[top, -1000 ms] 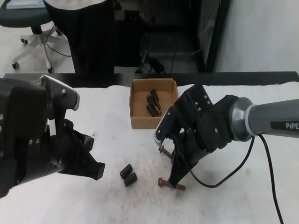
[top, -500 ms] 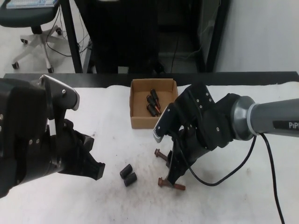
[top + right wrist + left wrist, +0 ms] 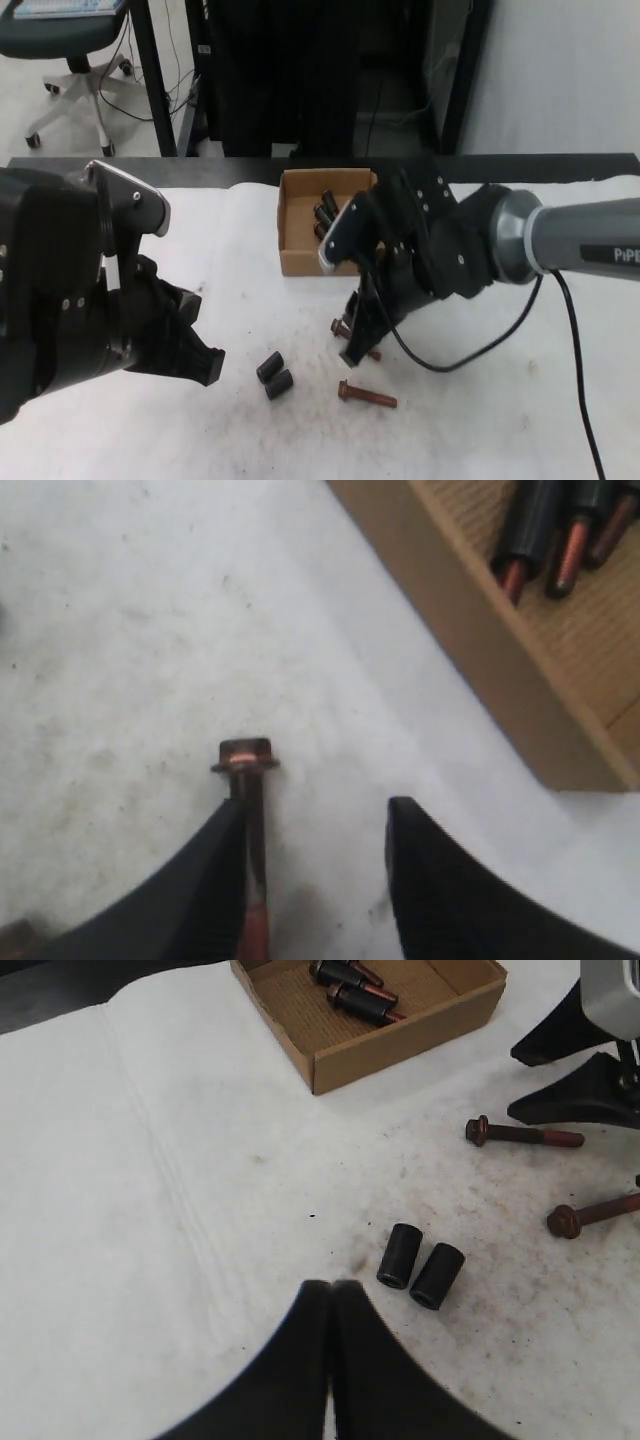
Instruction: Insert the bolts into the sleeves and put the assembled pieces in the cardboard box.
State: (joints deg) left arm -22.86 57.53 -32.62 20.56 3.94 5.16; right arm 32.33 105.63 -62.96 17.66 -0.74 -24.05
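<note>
A: Right gripper (image 3: 318, 808), what's it doing?
B: Fingers apart, holding nothing. It hangs low over the bolt (image 3: 247, 780) that lies on the white cloth (image 3: 150, 1160) just in front of the box (image 3: 410, 1032).

A: How does the bolt line up?
B: The shaft runs the same way the fingers point, head away from the wrist. It is off-centre, tight against one finger's inner edge, with the other finger well clear. I'd say it needs a small sideways shift before closing.

A: Left gripper (image 3: 330, 1285)?
B: Fingers together and empty, back over bare cloth. The two sleeves (image 3: 400, 1255) lie side by side, touching, just ahead of it, so the left arm is nearer to them and the right arm to both bolts.

A: Second bolt (image 3: 367, 393)?
B: Flat on the cloth, near the sleeves, apart from the right gripper.

A: Box contents?
B: A few assembled pieces (image 3: 365, 1002).

A: Change from a second ago?
B: The right gripper was down at the second bolt. It has moved off toward the box and sits over the first one. Left arm, sleeves and box are the same.
</note>
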